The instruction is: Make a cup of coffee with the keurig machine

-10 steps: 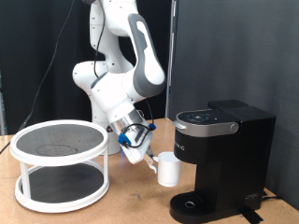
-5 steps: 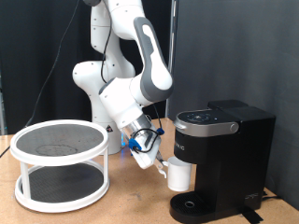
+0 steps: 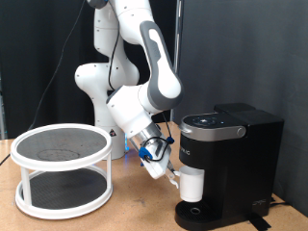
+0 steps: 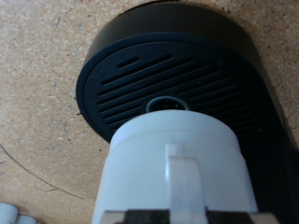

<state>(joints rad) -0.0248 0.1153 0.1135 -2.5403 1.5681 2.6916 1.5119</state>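
Note:
The white cup [image 3: 192, 185] hangs under the brew head of the black keurig machine [image 3: 231, 154], just above the round drip tray [image 3: 199, 214]. My gripper [image 3: 173, 177] is shut on its handle from the exterior view's left. The machine's lid is down. In the wrist view the cup [image 4: 177, 173] fills the lower part, handle [image 4: 184, 182] towards the camera, with the slotted black drip tray [image 4: 159, 79] beneath it. My fingers are barely visible at the frame's edge.
A white two-tier round rack [image 3: 63, 168] with dark mesh shelves stands on the wooden table [image 3: 135, 217] at the exterior view's left. The robot base [image 3: 101, 91] is behind. A black curtain forms the background.
The arm has carried the cup to the exterior view's right and slightly down, from beside the machine to under the brew head above the drip tray.

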